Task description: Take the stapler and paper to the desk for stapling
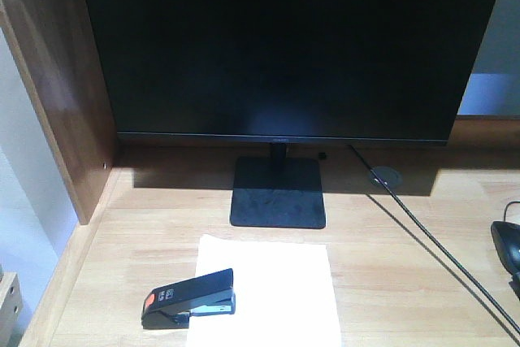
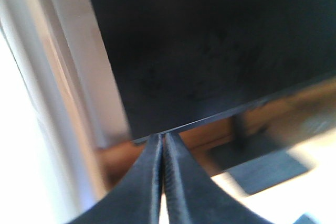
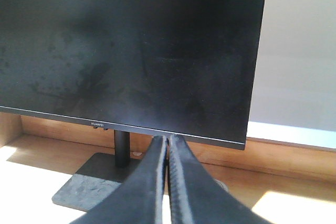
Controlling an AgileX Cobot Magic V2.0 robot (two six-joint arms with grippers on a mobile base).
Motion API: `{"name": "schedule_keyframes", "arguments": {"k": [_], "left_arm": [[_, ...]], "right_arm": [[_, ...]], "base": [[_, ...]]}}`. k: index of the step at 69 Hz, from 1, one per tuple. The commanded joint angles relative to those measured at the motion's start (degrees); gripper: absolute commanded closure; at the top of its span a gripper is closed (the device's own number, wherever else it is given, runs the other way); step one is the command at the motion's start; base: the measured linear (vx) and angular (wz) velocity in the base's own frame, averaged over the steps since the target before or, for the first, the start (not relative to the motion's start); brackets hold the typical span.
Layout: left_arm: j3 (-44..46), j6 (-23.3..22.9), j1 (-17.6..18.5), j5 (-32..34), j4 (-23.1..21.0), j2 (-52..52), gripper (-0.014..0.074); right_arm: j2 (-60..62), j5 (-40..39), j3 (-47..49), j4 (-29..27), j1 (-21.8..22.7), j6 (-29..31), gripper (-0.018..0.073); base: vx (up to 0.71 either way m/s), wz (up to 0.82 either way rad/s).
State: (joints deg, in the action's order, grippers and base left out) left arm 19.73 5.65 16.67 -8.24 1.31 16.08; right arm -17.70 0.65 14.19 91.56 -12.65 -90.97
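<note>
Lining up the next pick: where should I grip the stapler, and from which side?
Probably from above, fingers across the narrow width of the stapler's black body near its middle. It lies flat with its long axis left-right, slightly angled, its orange end off the left edge of the paper. Both grippers, left and right, are shut, so open one first.

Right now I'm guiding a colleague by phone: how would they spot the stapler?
Find the black monitor on the wooden desk. In front of its stand lies white paper; the stapler sits on its left edge, the only black thing with an orange end.
</note>
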Motion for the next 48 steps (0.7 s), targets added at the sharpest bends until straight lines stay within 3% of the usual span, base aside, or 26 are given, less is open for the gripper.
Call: {"name": "schedule_keyframes", "arguments": {"k": [1, 14, 37, 48], "left_arm": [[1.57, -8.7, -0.01, 4.06, 2.37, 0.41, 0.0603], [1.57, -10.93, -0.13, 4.79, 3.64, 0.39, 0.0603], [-4.99, -10.92, -10.07, 5.73, -1.31, -6.17, 0.0603], [-11.43, -10.97, -13.68, 5.68, -1.31, -11.48, 0.0603]], "right_arm": [[-0.3, 0.23, 1.5, 0.73, 0.0, 0.56, 0.0564], [-0.3, 0.3, 1.5, 0.73, 0.0, 0.56, 0.0565], [-0.3, 0.3, 1.5, 0.73, 0.0, 0.56, 0.0565], [-0.3, 0.3, 1.5, 0.73, 0.0, 0.56, 0.0565]], "base": [[0.0, 0.0], [0.0, 0.0], [0.0, 0.0], [0.0, 0.0]]}}
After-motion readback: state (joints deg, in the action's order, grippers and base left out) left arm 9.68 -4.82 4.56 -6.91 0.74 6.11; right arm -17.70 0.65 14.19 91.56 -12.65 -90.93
